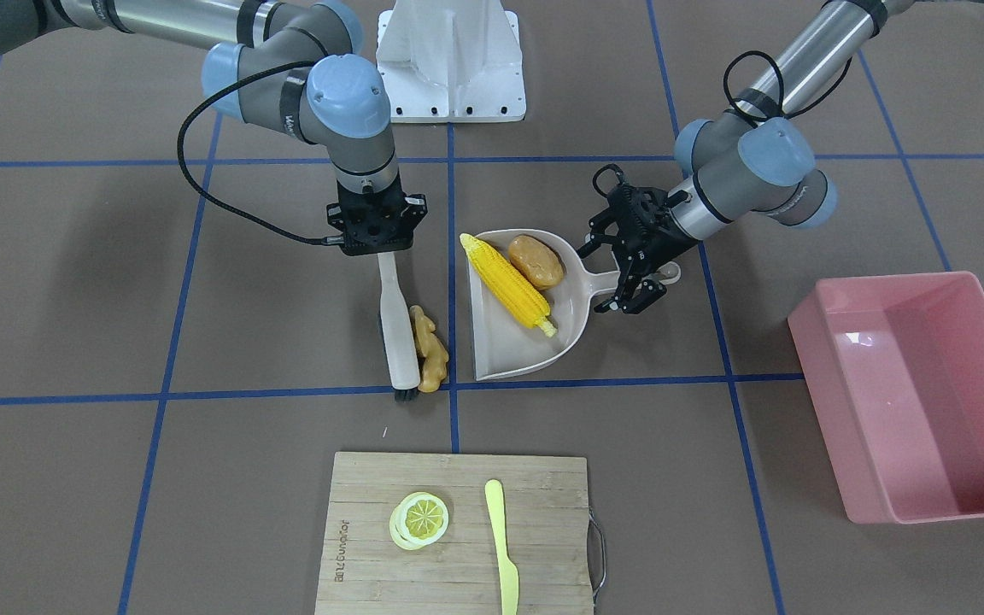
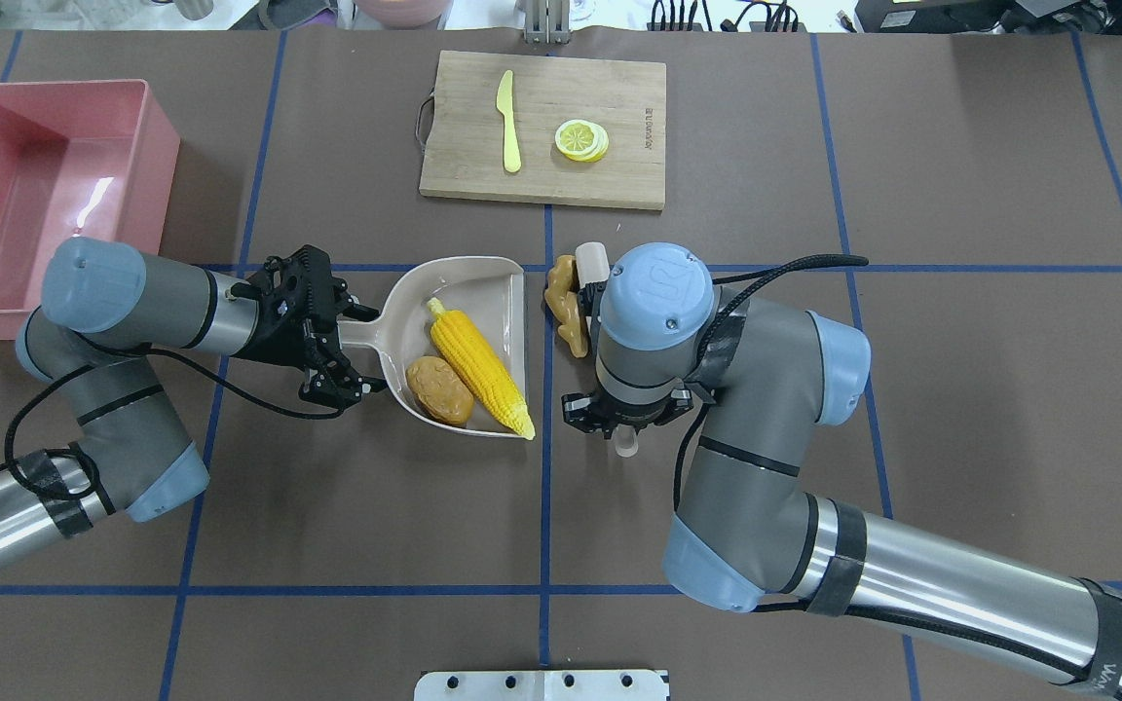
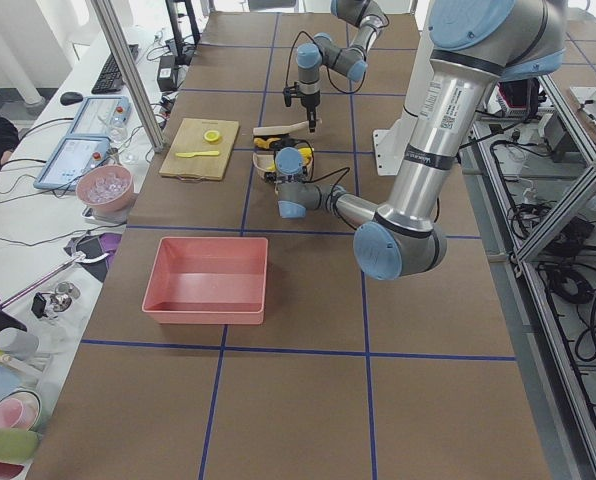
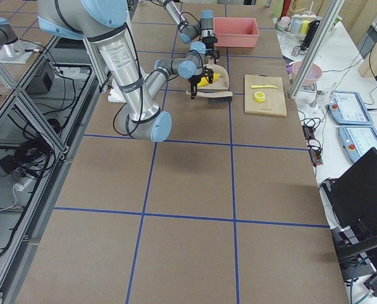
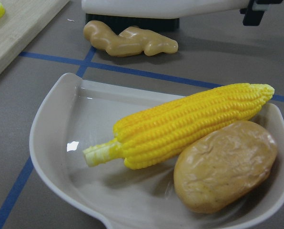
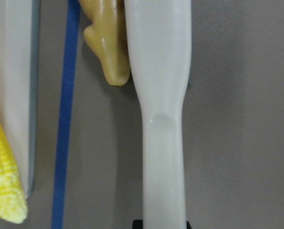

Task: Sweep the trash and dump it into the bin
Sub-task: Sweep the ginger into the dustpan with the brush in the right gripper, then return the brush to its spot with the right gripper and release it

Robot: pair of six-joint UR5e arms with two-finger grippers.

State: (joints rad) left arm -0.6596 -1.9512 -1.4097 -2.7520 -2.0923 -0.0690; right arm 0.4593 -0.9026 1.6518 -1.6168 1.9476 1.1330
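Note:
A yellow corn cob [image 1: 509, 282] and a brown potato [image 1: 536, 260] lie in the beige dustpan [image 1: 500, 359]. A tan ginger root [image 1: 429, 347] lies on the table just outside the pan's mouth, against the white brush [image 1: 398, 337]. My right gripper [image 1: 378, 249] is shut on the brush handle [image 6: 163, 157] and holds the brush flat on the table. My left gripper [image 1: 613, 275] is open, its fingers straddling the dustpan handle [image 2: 358, 333]. The pink bin [image 1: 808, 342] stands empty beyond my left arm; it also shows in the overhead view [image 2: 160, 146].
A wooden cutting board [image 1: 372, 555] with a lemon slice [image 1: 419, 519] and a yellow knife [image 1: 502, 547] lies on the far side of the table. The white base plate [image 1: 449, 60] is between the arms.

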